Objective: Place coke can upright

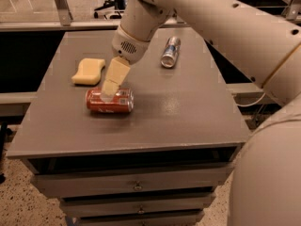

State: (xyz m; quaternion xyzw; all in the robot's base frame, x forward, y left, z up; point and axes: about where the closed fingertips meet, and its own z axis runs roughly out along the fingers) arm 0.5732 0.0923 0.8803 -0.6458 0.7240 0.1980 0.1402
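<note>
The coke can (109, 101) is red-orange and lies on its side on the grey table (188, 107), left of centre, with its long axis running left to right. My gripper (108, 93) comes down from the upper right on the cream arm. Its tip is over the top of the can's middle, touching it or just above it. The tip hides part of the can's upper side.
A yellow sponge (88, 71) lies just behind and left of the coke can. A slim silver-and-blue can (170, 52) lies on its side at the back of the table. My arm (225, 27) spans the upper right. Drawers sit under the front edge.
</note>
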